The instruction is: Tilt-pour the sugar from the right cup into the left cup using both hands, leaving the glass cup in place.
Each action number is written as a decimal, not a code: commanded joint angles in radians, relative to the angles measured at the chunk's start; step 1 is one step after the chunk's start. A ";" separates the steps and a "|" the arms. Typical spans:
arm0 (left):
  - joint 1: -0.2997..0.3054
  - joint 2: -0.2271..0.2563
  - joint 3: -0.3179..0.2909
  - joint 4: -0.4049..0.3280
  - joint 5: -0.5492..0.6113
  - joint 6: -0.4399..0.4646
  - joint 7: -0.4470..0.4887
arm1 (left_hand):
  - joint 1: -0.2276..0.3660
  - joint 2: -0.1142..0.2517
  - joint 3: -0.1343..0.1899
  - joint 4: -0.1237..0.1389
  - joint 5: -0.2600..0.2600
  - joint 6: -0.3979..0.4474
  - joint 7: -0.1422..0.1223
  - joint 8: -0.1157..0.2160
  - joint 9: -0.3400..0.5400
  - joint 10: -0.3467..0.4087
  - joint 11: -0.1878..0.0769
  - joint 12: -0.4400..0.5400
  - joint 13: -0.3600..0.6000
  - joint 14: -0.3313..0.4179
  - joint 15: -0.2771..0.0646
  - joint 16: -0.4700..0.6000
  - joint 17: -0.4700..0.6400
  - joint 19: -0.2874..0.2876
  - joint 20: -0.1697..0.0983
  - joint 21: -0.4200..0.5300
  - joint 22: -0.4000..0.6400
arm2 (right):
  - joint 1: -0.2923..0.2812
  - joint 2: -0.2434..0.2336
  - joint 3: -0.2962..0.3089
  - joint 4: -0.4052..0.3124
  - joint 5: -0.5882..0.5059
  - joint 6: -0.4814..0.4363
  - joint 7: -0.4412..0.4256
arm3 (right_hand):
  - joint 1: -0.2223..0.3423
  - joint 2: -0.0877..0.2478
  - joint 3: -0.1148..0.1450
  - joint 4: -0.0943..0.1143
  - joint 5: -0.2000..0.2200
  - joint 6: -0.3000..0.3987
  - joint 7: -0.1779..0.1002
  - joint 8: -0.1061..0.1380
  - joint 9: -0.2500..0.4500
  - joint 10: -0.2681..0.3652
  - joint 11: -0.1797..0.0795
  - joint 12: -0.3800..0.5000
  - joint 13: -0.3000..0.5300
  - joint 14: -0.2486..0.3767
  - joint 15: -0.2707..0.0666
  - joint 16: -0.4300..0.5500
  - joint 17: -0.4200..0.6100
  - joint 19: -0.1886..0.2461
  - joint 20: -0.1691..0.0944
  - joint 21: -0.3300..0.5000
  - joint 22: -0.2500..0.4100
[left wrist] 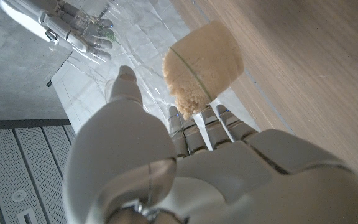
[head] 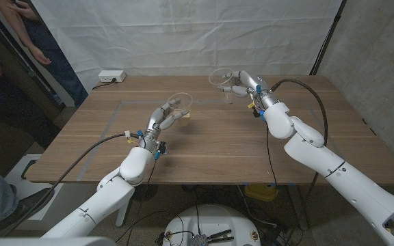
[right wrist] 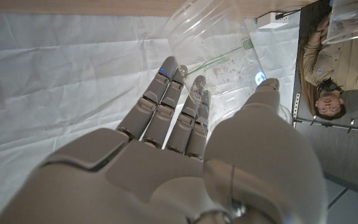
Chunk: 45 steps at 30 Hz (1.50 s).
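Sugar-filled cup (head: 180,106) in left hand (head: 163,120); power strip (head: 111,76) beyond.

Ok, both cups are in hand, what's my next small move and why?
Probably lower the right hand and set the right cup on the table: it looks almost empty, only stray grains, while the sugar sits in the left cup the left hand holds.

Table (head: 211,143): brown wood grain. Both cups clear: left cup (head: 180,104) holds tan sugar (left wrist: 202,65), right cup (head: 221,75) near-empty. Hands white-grey: left hand (head: 161,121), right hand (head: 246,85). Behind table: white backdrop (head: 183,34).
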 commanded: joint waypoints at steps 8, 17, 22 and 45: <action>0.015 0.005 -0.019 -0.007 -0.033 0.020 0.003 | 0.003 0.002 -0.003 0.001 0.002 0.005 0.002 0.003 0.003 -0.006 0.009 0.002 0.002 0.002 -0.063 -0.002 0.000 0.026 -0.028 0.010 0.006 | -0.072 -0.026 0.011 0.068 0.192 0.074 -0.170 | -0.006 0.002 0.008 0.011 0.006 0.000 0.003 0.000 0.005 -0.003 0.010 -0.004 0.004 -0.012 -0.120 -0.006 0.003 -0.013 -0.113 0.002 0.002; 0.017 0.006 -0.019 -0.009 -0.059 0.030 -0.008 | -0.010 -0.007 -0.012 0.006 0.002 -0.004 0.005 -0.001 0.003 -0.015 0.011 -0.001 0.002 -0.005 -0.063 -0.004 0.001 -0.005 -0.020 -0.002 0.006 | -0.079 -0.014 -0.009 0.148 0.210 0.147 -0.243 | -0.006 0.003 0.008 0.012 0.005 -0.005 0.003 -0.001 0.005 -0.009 0.011 -0.007 0.004 -0.028 -0.116 -0.012 0.001 -0.025 -0.110 -0.002 0.001; 0.017 0.007 -0.019 -0.012 -0.069 0.040 -0.009 | -0.015 -0.008 -0.015 0.009 0.002 -0.007 0.007 -0.002 0.003 -0.014 0.012 0.000 0.002 -0.009 -0.061 -0.005 0.001 -0.010 -0.020 -0.004 0.006 | -0.079 -0.009 -0.015 0.175 0.218 0.164 -0.264 | -0.006 0.005 0.009 0.013 0.005 -0.006 0.002 0.000 0.005 -0.012 0.009 -0.008 0.004 -0.029 -0.118 -0.012 0.001 -0.026 -0.111 -0.002 0.001; 0.017 0.031 -0.004 -0.041 -0.013 0.137 0.048 | -0.037 -0.018 -0.029 0.020 0.006 -0.009 0.008 -0.001 0.003 -0.022 0.010 -0.001 0.002 -0.022 -0.054 -0.006 0.002 -0.036 -0.014 -0.009 0.006 | -0.074 0.031 -0.051 0.334 0.225 0.269 -0.368 | -0.005 0.005 0.011 0.014 0.000 -0.012 -0.005 -0.001 0.006 -0.023 0.004 -0.012 0.004 -0.083 -0.105 -0.026 -0.004 -0.056 -0.111 -0.013 -0.002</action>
